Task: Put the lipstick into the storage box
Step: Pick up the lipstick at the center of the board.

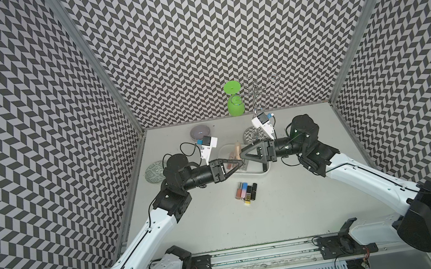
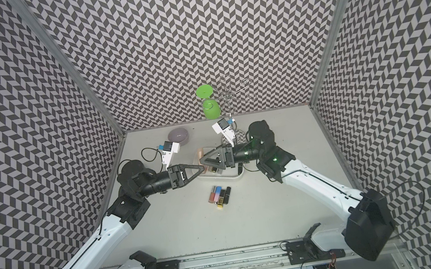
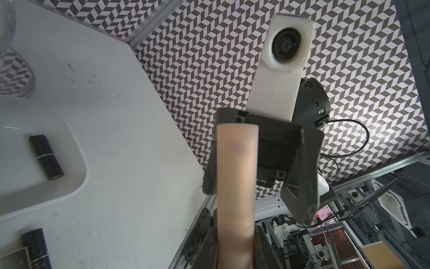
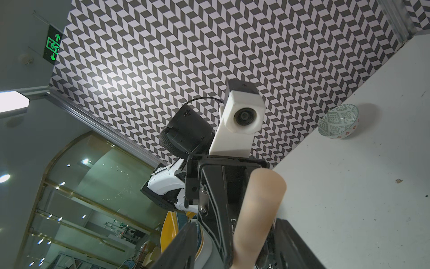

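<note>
Nearest you, on the surface short of both end effectors, lay a row of loose lipsticks (image 1: 247, 191); their labels were too small to read. Just beyond them sat the storage box (image 1: 255, 174), directly below the two sets of tips, and your arms covered most of it. A black lipstick (image 3: 46, 156) lay flat inside it, off to one side of the left end effector (image 1: 241, 163). Whatever else lay under the fingers could not be sorted out from above.

Your left end effector was pressed together on the beige lipstick (image 3: 236, 186), pinching one end, so the tube stuck out past the tips above the box. It did not touch the box floor.

Your right end effector (image 1: 244, 156) faced it tip to tip with its jaws spread, one on either side of the tube. In both top views only one finger showed, but in the right wrist view both tips showed near the bottom. One finger stood clear of the tube; the other was partly hidden behind it, so contact there was uncertain.

Beyond the left end effector sat a grey bowl (image 1: 200, 132). A patterned dish (image 1: 154, 173) lay behind its wrist, partly covered by the arm.
</note>
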Robot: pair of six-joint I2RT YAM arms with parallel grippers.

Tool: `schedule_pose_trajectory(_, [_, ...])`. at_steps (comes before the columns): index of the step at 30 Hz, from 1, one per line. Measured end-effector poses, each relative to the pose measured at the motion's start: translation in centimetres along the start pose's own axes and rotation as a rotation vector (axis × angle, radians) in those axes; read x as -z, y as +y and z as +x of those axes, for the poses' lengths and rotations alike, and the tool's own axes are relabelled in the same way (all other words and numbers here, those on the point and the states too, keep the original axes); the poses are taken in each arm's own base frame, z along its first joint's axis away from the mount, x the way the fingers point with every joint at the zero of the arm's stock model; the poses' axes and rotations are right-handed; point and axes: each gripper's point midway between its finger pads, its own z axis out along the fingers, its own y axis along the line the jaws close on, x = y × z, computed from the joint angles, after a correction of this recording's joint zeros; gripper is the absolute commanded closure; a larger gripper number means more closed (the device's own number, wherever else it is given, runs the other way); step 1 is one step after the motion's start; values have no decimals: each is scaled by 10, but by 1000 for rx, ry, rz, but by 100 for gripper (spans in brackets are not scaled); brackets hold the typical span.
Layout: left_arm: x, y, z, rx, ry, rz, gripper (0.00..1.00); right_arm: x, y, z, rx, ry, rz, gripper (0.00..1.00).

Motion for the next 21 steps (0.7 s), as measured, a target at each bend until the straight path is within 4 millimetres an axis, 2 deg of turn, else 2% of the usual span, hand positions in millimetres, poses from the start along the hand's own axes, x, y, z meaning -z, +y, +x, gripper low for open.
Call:
schedule_pose_trajectory(10, [-6, -1, 3, 1, 15, 14, 75, -5, -8, 1, -12, 7, 14, 51])
schedule_pose_trajectory(17, [-10, 4, 4, 13, 26, 8, 75, -7, -13, 2, -16, 14, 23, 68])
schedule_pose_trajectory(19, [-10, 4, 4, 11, 25, 9, 69, -8, -14, 3, -16, 17, 26, 72])
schedule_pose_trajectory(20, [-10, 5, 3, 10, 22, 6, 63, -8, -14, 3, -19, 17, 25, 73])
schedule_pose_trajectory(21, [-11, 6, 3, 12, 21, 4, 53, -8, -14, 2, -15, 17, 25, 74])
